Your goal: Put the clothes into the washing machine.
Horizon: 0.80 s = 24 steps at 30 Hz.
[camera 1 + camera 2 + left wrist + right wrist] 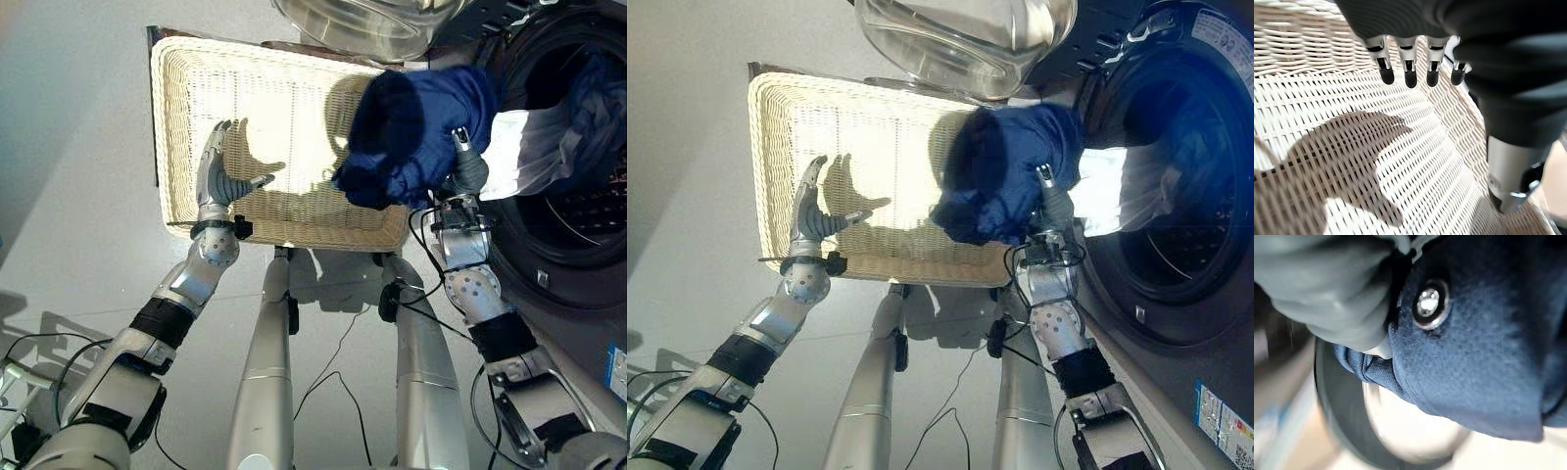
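Left eye view: the washing machine [578, 186] takes up my right side, its door [362, 24] swung open above the basket, and pale and blue cloth [558, 127] already lies in the drum mouth. Next in size, the wicker basket [176, 127] sits before me, its floor bare. The dark blue garment [416, 132] hangs bunched at my right hand [468, 171], between the basket's near right corner and the drum opening. Cloth hides that hand's fingers; my right wrist view has blue fabric with a metal snap [1428, 303] close up, so I judge the fingers are curled into it, though I cannot tell for certain. My left hand [217, 171] hovers over the basket with fingers straight and thumb spread, holding nothing.

To do this step well, I should carry the bundle right and deep past the drum rim before letting go, so no trailing edge drapes over the door seal.
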Motion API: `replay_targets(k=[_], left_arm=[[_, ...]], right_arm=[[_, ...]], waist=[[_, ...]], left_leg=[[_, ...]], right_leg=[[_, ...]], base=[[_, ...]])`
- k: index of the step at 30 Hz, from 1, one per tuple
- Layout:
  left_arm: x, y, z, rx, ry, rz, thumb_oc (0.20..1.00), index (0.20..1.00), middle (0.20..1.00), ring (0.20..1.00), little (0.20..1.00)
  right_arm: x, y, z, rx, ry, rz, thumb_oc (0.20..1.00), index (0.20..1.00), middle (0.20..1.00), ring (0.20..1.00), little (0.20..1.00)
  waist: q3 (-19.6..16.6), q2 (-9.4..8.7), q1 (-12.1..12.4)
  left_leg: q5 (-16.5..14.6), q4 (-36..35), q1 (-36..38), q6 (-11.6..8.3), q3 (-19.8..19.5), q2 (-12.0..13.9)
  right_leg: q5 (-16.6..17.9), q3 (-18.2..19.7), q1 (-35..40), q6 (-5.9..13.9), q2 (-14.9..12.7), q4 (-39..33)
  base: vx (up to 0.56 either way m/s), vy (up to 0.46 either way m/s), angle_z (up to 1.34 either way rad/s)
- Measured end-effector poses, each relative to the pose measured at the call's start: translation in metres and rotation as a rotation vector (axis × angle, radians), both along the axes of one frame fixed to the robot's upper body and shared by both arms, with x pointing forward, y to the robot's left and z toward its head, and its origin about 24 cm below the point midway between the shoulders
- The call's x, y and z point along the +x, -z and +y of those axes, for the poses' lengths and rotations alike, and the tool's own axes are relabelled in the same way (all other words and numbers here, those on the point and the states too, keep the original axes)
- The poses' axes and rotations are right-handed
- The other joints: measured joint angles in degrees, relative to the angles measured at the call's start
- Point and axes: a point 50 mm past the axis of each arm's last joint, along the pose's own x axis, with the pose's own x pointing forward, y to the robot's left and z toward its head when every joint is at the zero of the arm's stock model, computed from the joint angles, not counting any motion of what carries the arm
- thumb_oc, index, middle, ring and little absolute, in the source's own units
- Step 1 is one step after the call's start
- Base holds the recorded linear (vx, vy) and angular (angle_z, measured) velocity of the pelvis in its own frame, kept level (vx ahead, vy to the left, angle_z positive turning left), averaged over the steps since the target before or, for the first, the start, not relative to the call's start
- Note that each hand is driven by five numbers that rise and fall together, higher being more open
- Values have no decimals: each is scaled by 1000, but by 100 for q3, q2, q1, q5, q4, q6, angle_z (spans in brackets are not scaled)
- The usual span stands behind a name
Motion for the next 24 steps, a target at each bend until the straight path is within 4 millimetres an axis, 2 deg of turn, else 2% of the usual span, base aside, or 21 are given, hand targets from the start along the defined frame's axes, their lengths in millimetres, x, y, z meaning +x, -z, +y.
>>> replay_targets(k=[1, 4, 6, 8, 10, 12, 14, 16, 18, 21, 23, 24], left_arm=[[1, 4, 2, -2, -14, 6, 1000, 1000, 1000, 1000, 1000], [11, 7, 18, -53, -98, 27, 1000, 1000, 1000, 1000, 1000], [14, 5, 22, -78, -124, 26, 1000, 1000, 1000, 1000, 1000], [20, 7, 27, -79, -149, 54, 1000, 1000, 1000, 1000, 1000], [21, 6, 30, -96, -161, 60, 1000, 1000, 1000, 1000, 1000], [23, 9, 35, -86, -181, 79, 1000, 1000, 1000, 1000, 1000], [22, 14, 39, -78, -191, 94, 1000, 1000, 1000, 1000, 1000], [20, 18, 43, -88, -192, 100, 1000, 1000, 1000, 1000, 1000], [15, 25, 52, -82, -206, 113, 1000, 1000, 1000, 1000, 1000], [7, 33, 67, -60, -216, 140, 1000, 1000, 1000, 1000, 1000], [7, 35, 68, -61, -209, 147, 1000, 1000, 1000, 1000, 1000], [7, 34, 69, -58, -200, 152, 1000, 1000, 1000, 1000, 1000]], right_arm=[[3, 7, -6, 21, 19, 33, 200, 200, 200, 200, 200], [14, 21, -43, 176, 133, 147, 200, 200, 200, 200, 200], [15, 21, -62, 237, 207, 170, 200, 200, 200, 200, 200], [20, 23, -92, 293, 344, 265, 200, 200, 200, 200, 200], [20, 16, -113, 356, 455, 315, 200, 200, 200, 200, 200], [18, -1, -139, 411, 582, 364, 200, 200, 200, 200, 200], [6, -33, -170, 504, 742, 355, 200, 200, 200, 200, 200], [-6, -52, -178, 543, 867, 309, 200, 200, 200, 200, 200], [-16, -63, -184, 550, 981, 332, 200, 200, 200, 200, 200], [-24, -60, -185, 517, 1137, 418, 200, 200, 200, 200, 200], [-27, -58, -185, 478, 1204, 455, 200, 200, 200, 200, 200], [-27, -58, -185, 456, 1225, 470, 385, 385, 385, 385, 385]], waist=[[0, 0, -9], [0, 0, -13], [0, -1, -32], [0, -2, -40], [0, -4, -32], [0, -7, -39], [1, -9, -47], [2, -11, -41], [5, -17, -15], [17, -37, -10], [21, -44, -5], [23, -48, -8]], left_leg=[[0, 1, 1, 0, 7, 5], [-1, -2, -3, 1, 50, 37], [-1, -9, -1, 2, 74, 59], [-1, -7, -1, 2, 88, 91], [0, -11, -5, 1, 97, 123], [0, -9, -7, 1, 116, 141], [1, -6, -6, 0, 105, 161], [-3, -14, -17, -5, 105, 186], [-4, -24, -18, -5, 104, 200], [-5, -41, -41, -4, 109, 197], [-5, -48, -44, -3, 106, 194], [-5, -48, -48, -3, 105, 192]], right_leg=[[10, 7, 6, 1, 8, -16], [114, 30, 43, 4, 59, -177], [170, 35, 77, 5, 88, -272], [232, 49, 116, 4, 131, -363], [279, 47, 130, -14, 167, -438], [311, 49, 140, -18, 185, -481], [345, 44, 174, -26, 212, -535], [385, 43, 192, -38, 248, -625], [449, 39, 224, -59, 268, -700], [501, 41, 230, -57, 271, -793], [530, 42, 241, -54, 272, -833], [538, 43, 242, -51, 271, -844]], base=[[5, 22, -6], [2, 28, -10], [6, 25, -9], [12, 4, -9], [2, -4, -8], [1, -16, -6], [0, 0, 0], [9, -5, -5], [-5, 0, -3], [0, 0, 0], [0, 0, 0], [0, 0, 0]])
